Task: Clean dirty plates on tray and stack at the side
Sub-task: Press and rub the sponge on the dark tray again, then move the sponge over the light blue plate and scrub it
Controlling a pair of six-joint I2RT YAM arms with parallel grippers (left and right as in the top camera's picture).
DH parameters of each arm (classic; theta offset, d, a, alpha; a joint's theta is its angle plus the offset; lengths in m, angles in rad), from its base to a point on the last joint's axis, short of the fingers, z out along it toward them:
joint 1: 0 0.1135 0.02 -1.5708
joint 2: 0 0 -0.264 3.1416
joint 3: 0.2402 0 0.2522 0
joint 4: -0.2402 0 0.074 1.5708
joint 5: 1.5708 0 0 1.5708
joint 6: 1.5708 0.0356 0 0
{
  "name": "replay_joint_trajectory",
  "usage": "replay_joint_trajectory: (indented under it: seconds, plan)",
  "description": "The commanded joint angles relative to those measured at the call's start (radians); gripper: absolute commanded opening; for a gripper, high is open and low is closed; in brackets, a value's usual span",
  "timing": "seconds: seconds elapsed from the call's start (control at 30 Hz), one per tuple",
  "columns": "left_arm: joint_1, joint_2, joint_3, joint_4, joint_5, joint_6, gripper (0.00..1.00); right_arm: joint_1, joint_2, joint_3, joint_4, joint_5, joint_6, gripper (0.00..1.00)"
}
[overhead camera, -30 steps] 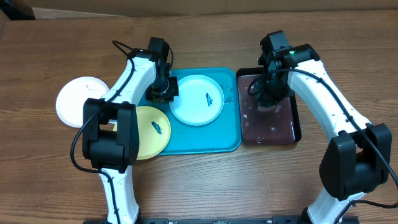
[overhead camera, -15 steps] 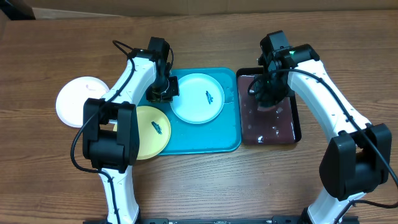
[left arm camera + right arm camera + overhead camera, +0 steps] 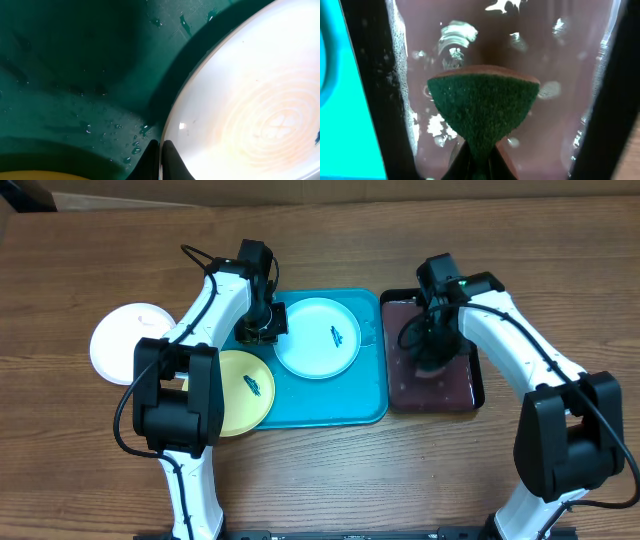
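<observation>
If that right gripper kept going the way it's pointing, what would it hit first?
Probably the dark liquid in the black tray; the right gripper aims its green sponge straight at it, maybe touching.

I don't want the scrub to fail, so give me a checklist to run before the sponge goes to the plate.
1. Sponge clamped in the right gripper: ok.
2. Sponge soaked in the black tray: cannot tell.
3. Left gripper shut on the pale blue plate at its rim: ok.
4. Smear on that plate uncovered: ok.
5. Yellow plate fully inside the turquoise tray: not ok, it overhangs the left rim.
</observation>
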Motion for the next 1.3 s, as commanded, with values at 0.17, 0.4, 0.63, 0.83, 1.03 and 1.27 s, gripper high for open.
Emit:
replay_joint_trajectory:
  seconds: [0.17, 0.4, 0.63, 0.83, 1.03, 1.27]
  plan:
    - [-0.008, 0.018, 0.017, 0.008, 0.001, -0.005, 0.07, -0.005, -0.040, 0.125, -0.039, -0.005, 0.027, 0.04]
    - [-0.008, 0.018, 0.017, 0.011, 0.001, -0.005, 0.16, 0.008, -0.039, -0.014, 0.063, -0.006, 0.028, 0.04]
    - [-0.008, 0.018, 0.011, 0.011, 0.001, -0.005, 0.13, 0.008, -0.041, 0.030, 0.051, -0.005, 0.008, 0.04]
    - [-0.013, 0.018, 0.006, 0.021, 0.001, -0.005, 0.12, 0.008, -0.041, 0.146, -0.014, -0.016, -0.007, 0.04]
    - [-0.037, 0.018, -0.001, 0.036, 0.001, -0.005, 0.04, 0.008, -0.041, 0.202, -0.020, -0.087, -0.007, 0.04]
    - [-0.063, 0.018, -0.001, 0.032, 0.001, -0.005, 0.04, 0.008, -0.041, 0.223, -0.063, -0.101, -0.006, 0.04]
